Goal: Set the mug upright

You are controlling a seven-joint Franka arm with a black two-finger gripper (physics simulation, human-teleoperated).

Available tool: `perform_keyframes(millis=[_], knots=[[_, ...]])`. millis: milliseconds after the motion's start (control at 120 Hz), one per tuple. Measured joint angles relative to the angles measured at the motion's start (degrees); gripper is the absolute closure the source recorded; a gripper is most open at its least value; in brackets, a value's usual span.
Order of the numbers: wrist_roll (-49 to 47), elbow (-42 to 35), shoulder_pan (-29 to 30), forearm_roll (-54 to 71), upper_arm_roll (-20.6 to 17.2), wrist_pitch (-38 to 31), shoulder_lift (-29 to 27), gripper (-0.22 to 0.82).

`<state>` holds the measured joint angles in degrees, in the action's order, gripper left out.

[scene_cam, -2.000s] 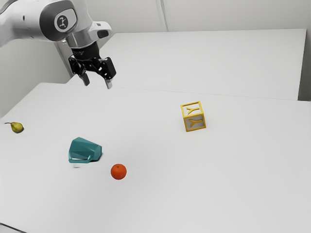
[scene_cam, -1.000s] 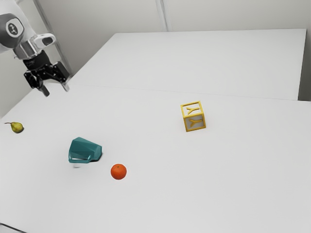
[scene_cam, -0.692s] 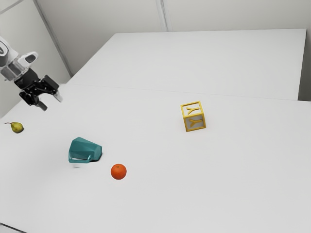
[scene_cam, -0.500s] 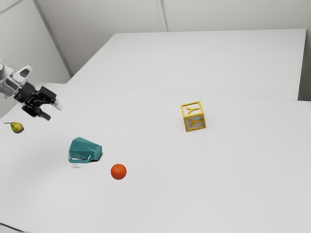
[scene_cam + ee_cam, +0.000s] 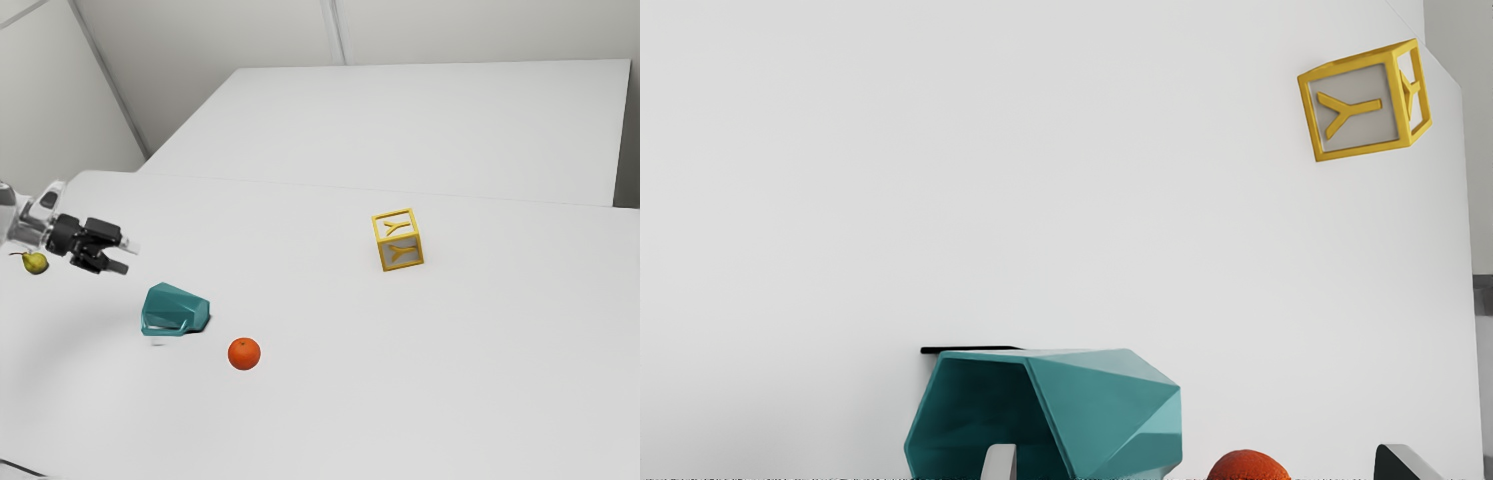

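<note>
My gripper [image 5: 132,257] is low at the exterior view's left, tilted so that its fingers point toward the view's right, beyond the mug's open end and apart from it. In the wrist view the gripper [image 5: 1194,461] stands open, its two fingertips wide apart. The teal faceted mug [image 5: 178,309] lies on its side on the table, its handle toward the exterior view's bottom. From my hand, the mug [image 5: 1106,407] shows its dark mouth, with one fingertip in front of it in the picture.
An orange fruit [image 5: 244,353] lies close beside the mug's base end. A yellow-framed letter block [image 5: 398,240] sits farther out on the white table [image 5: 450,380]. A green pear [image 5: 35,262] is at the exterior view's far left, close by the arm in the picture.
My hand has swung toward the exterior view's left, come down, and tilted from pointing downward to pointing nearly sideways. The mug, fruits and block have stayed still.
</note>
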<state>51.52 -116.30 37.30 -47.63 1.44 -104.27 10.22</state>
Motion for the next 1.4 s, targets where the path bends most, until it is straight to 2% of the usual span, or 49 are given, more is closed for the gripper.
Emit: perform_keyframes(millis=[642,1050,1400], knots=[[2.6,0.1,0.4,0.6,0.0,4.3,7.8,0.02],[7.2,-0.4,-0.2,-2.7,-0.3,4.7,8.9,0.02],[7.1,-0.7,-1.6,-2.9,-0.5,6.3,8.8,0.03]])
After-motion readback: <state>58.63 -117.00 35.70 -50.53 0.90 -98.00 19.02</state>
